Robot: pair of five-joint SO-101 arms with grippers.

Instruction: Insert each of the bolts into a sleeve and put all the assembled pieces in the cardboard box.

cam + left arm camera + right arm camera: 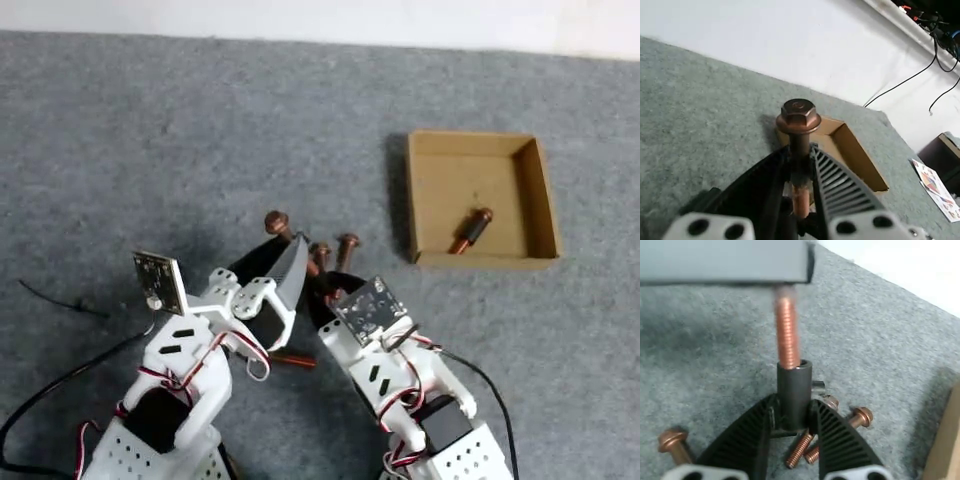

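Apparently copper hex bolt (798, 120) tip in blk sleeve (794, 390).

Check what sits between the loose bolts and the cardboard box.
Nothing; high view shows bare grey carpet between the loose bolts and the cardboard box.

My left gripper (799, 152) has black, ribbed fingers (840, 185) closed around a shiny copper-brown bolt (799, 117). My right gripper (794, 412), also black and ribbed, is closed around a matte black sleeve (794, 387). The loose bolts (860, 417) are the same copper. The table (150, 130) is speckled grey felt. At two o'clock in the high view, the cardboard box (535, 190) is plain tan. My arms (185, 350) are white with red wires (245, 345).
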